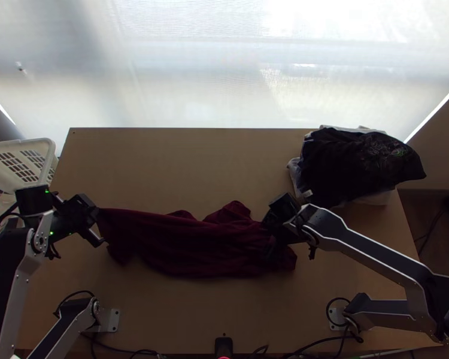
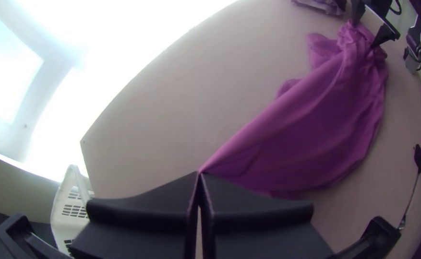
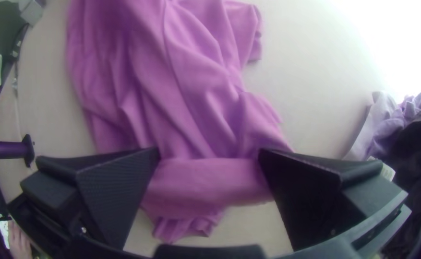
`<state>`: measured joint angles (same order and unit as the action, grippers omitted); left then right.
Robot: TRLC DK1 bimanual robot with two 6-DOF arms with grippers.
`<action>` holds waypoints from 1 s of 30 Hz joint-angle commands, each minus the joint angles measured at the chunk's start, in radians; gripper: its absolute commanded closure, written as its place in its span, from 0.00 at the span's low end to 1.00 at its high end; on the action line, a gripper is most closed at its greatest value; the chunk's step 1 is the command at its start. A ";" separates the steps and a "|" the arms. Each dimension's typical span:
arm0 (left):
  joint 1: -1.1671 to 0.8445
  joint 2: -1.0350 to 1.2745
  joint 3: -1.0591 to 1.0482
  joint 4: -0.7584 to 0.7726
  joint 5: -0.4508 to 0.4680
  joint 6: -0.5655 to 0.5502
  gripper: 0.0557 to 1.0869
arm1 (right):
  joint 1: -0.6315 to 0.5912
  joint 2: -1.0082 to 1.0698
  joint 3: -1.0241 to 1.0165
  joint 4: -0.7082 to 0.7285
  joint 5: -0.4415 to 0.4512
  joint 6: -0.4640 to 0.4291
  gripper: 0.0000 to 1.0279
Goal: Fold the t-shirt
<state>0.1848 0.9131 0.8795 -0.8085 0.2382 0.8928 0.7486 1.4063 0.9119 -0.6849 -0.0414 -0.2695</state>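
Nearest the lens, left gripper (image 2: 199,173): fingers pressed together, a point of the t-shirt (image 2: 316,129) pinched at their very tips. Right gripper (image 3: 210,152): fingers set wide, one on each side of the bunched end, a crosswise fold of cloth between them.

Clock centred on the table (image 1: 164,161), 12 at the window edge. Dark red shirt lies across the middle, from about 9 to 4, long and crumpled, not spread flat. Two loose humps poke out toward 12. Dark garment pile (image 1: 356,161) at 1 to 2; white basket (image 1: 45,145) off the edge at 10.

Risks, as judged. Left hold looks slight: a hard pull toward 9 could slip the point free, since so little fabric sits in the tips. On the right, closing here would probably gather several layers into one knot, because the cloth is already rucked there; lifting would then raise a rope rather than a panel. Closing too high could miss the under layer. A small tail lies beyond the right fingers toward 4 and might get tucked under. Humps could be trapped as stray creases if folding starts before spreading. Which edge is hem or collar: cannot tell, so a skewed fold is likely.
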 commanded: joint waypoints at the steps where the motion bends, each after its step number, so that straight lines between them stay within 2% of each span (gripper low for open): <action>1: 0.084 0.010 0.027 -0.011 0.023 0.069 0.96 | -0.025 0.003 -0.034 0.045 0.020 -0.054 0.07; 14: 0.133 0.007 0.027 -0.029 0.052 0.115 0.96 | -0.120 -0.109 0.013 -0.030 0.026 -0.146 0.07; 17: 0.176 0.009 0.041 -0.020 0.055 0.173 0.96 | -0.146 -0.105 -0.030 -0.031 0.026 -0.178 0.07; 20: 0.226 0.040 0.064 -0.029 0.082 0.190 0.96 | -0.173 -0.101 -0.018 -0.025 0.025 -0.169 0.07; 30: 0.199 0.017 0.036 -0.040 0.084 0.186 0.96 | -0.143 -0.033 0.151 -0.027 0.023 -0.112 0.07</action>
<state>0.3817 0.9333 0.9211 -0.8444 0.3172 1.0733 0.6014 1.3281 0.9878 -0.7094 -0.0170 -0.4049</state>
